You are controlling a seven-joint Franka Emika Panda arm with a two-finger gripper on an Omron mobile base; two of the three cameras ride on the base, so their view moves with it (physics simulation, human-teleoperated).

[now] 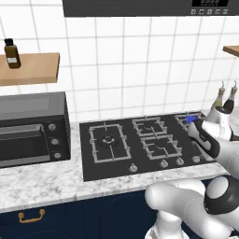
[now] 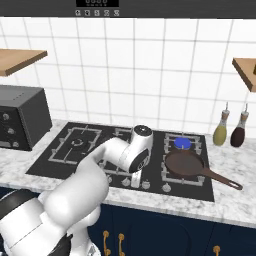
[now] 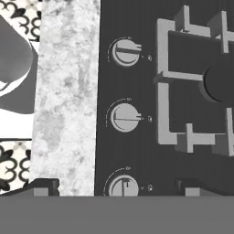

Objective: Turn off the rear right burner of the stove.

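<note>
— Pincer (image 3: 116, 186) spread wide, holding nothing, hanging over silver knobs (image 3: 125, 117) at the stove (image 1: 116, 161) front edge.
— Rear right burner (image 2: 182, 143)?
— Beyond the pincer, blue-lit, behind a brown pan (image 2: 186, 164). Marble counter (image 3: 68, 100) beside the knobs.

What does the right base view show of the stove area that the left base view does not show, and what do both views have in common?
The right base view alone shows a dark frying pan on the front right grate, its handle pointing right, directly in front of the rear right burner.

The left base view alone shows a dark bottle on a wooden shelf, and the glass door front of the toaster oven.

Both show the black stove, a blue flame on the rear right burner, the row of silver knobs, two bottles on the counter at the right, and the white arm.
</note>
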